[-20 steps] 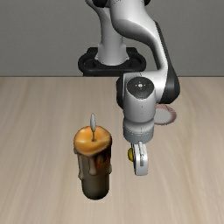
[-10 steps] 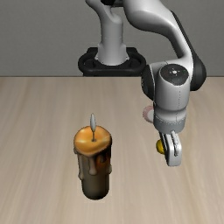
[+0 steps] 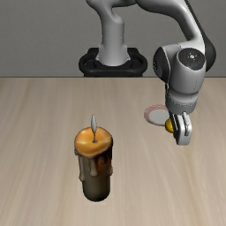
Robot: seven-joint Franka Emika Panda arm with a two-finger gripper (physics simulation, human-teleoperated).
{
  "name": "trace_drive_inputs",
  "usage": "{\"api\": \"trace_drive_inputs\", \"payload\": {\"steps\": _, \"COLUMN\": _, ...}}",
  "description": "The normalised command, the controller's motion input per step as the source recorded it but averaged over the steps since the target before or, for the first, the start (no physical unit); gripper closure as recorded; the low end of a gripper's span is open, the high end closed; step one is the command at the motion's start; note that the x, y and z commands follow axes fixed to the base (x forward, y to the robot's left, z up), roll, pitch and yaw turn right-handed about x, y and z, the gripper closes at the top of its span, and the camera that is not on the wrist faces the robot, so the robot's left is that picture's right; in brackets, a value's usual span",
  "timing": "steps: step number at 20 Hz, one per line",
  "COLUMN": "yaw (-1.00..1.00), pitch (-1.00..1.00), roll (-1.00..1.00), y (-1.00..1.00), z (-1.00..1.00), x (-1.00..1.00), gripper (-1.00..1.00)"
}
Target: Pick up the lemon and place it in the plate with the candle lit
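The step in hand looks like the carry-and-place: the white and grey Franka arm's two-finger gripper (image 3: 177,127) hangs over the pale wooden table (image 3: 35,132) towards the exterior view's right, with its fingers clamped on the small yellow lemon (image 3: 169,124). The fruit shows as a yellow patch tucked against the inner side of the nearer grey finger, and it appears to be clear of the tabletop. Just beside and partly behind the gripper lies the flat, pale plate with a thin pinkish rim (image 3: 153,115). Its rim curves out on the exterior view's left of the lemon, so the fruit seems to hang at or just over the plate's nearer edge. The squat brown candle with dripped wax and an orange top (image 3: 94,163) stands upright on the bare table, well apart from the plate towards the exterior view's left. Whether its pale pointed tip is a flame cannot be told. The next move probably calls for centring the lemon over the plate, lowering it until it nearly touches, and only then parting the fingers, since a round fruit released high or near the rim could roll off.
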Motion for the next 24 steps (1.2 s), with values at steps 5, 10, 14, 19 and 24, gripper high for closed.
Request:
{"api": "trace_drive_inputs", "payload": {"steps": 5, "yaw": 0.0, "pitch": 0.0, "roll": 0.0, "y": 0.0, "z": 0.0, "x": -1.0, "gripper": 1.0}}
{"api": "trace_drive_inputs", "payload": {"steps": 10, "yaw": 0.0, "pitch": 0.0, "roll": 0.0, "y": 0.0, "z": 0.0, "x": -1.0, "gripper": 1.0}}
{"api": "trace_drive_inputs", "payload": {"steps": 14, "yaw": 0.0, "pitch": 0.0, "roll": 0.0, "y": 0.0, "z": 0.0, "x": -0.5, "gripper": -1.0}}
{"api": "trace_drive_inputs", "payload": {"steps": 19, "yaw": 0.0, "pitch": 0.0, "roll": 0.0, "y": 0.0, "z": 0.0, "x": 0.0, "gripper": -1.0}}
{"api": "trace_drive_inputs", "payload": {"steps": 24, "yaw": 0.0, "pitch": 0.0, "roll": 0.0, "y": 0.0, "z": 0.0, "x": 0.0, "gripper": -1.0}}
